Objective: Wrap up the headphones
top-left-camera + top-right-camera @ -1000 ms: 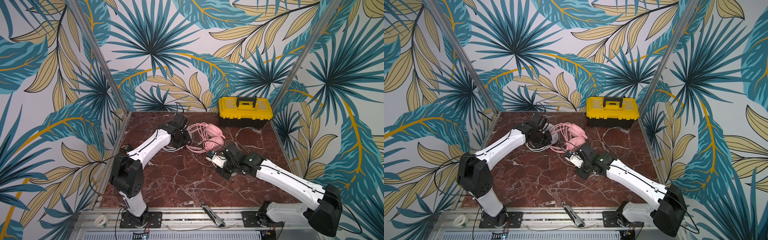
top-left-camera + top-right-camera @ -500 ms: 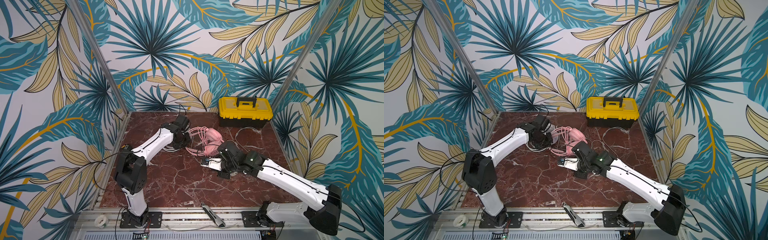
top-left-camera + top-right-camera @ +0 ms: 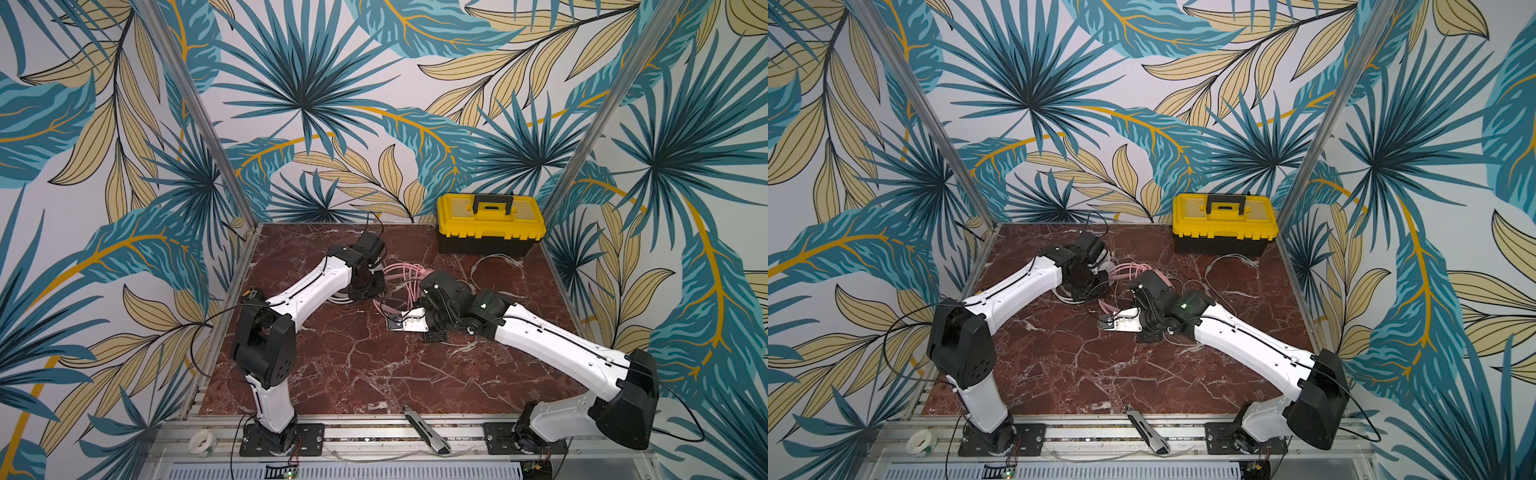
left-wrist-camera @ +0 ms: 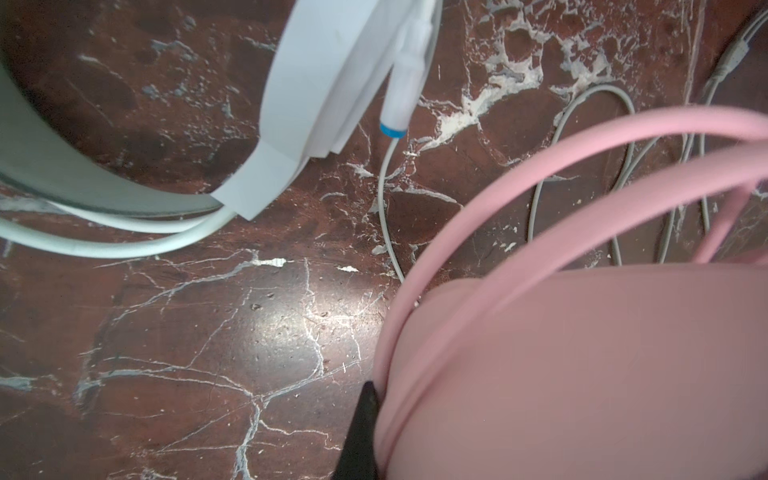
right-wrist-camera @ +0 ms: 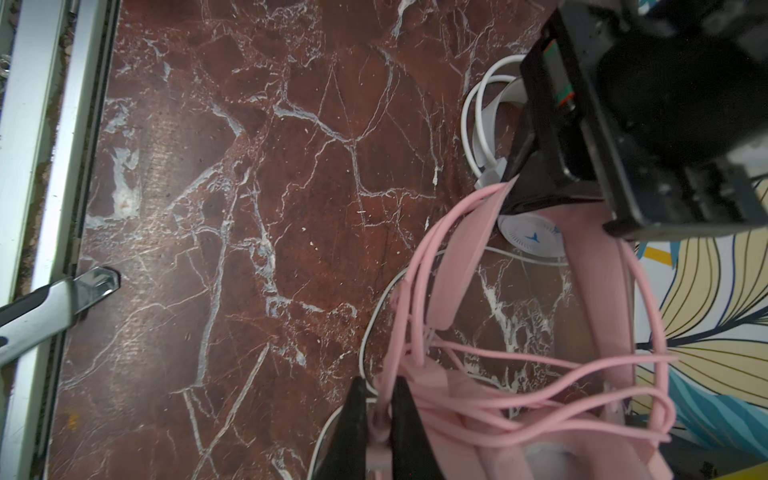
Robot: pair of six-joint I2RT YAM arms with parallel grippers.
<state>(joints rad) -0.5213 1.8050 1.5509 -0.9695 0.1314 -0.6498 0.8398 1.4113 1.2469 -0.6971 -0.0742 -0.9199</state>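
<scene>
Right fingers: closed, pinching the pink cable, lower centre.
Left fingers: closed beside the pink headphones; grip unclear.
White headphones: upper left, on tabletop.

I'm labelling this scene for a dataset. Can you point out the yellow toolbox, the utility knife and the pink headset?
yellow toolbox (image 3: 490, 227): in a top view, on the front of its lid.
utility knife (image 3: 427, 430): in a top view, on the middle of its handle.
pink headset (image 5: 465, 270): in the right wrist view, on its headband.
</scene>
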